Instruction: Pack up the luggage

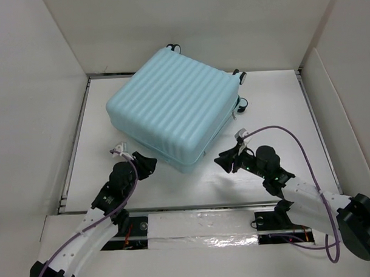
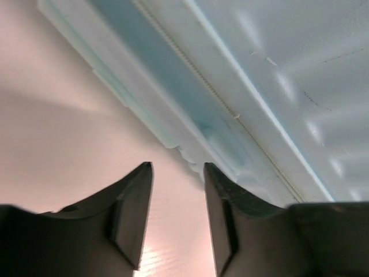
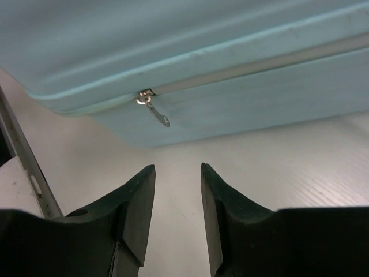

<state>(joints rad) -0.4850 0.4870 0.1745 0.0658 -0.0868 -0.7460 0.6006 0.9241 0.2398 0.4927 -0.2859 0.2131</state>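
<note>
Luggage (image 1: pixel 172 108) lies shut; left claw (image 2: pixel 177 166) and right claw (image 3: pixel 177 167) both apart, empty; best centre right claw on zipper pull (image 3: pixel 154 111) before pinching.

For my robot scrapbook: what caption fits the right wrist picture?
Open right gripper faces the closed luggage, its zipper pull dangling ahead.

Desk (image 1: pixel 275 105): white, flat surface, which I view from above, with pale panels (image 1: pixel 25 89) at the left, far and right sides. Lying on it: luggage (image 1: pixel 172 105), an aqua ribbed hard shell, closed, flat, set at an angle left of centre, with its wheels (image 1: pixel 240 76) towards the far right.
</note>
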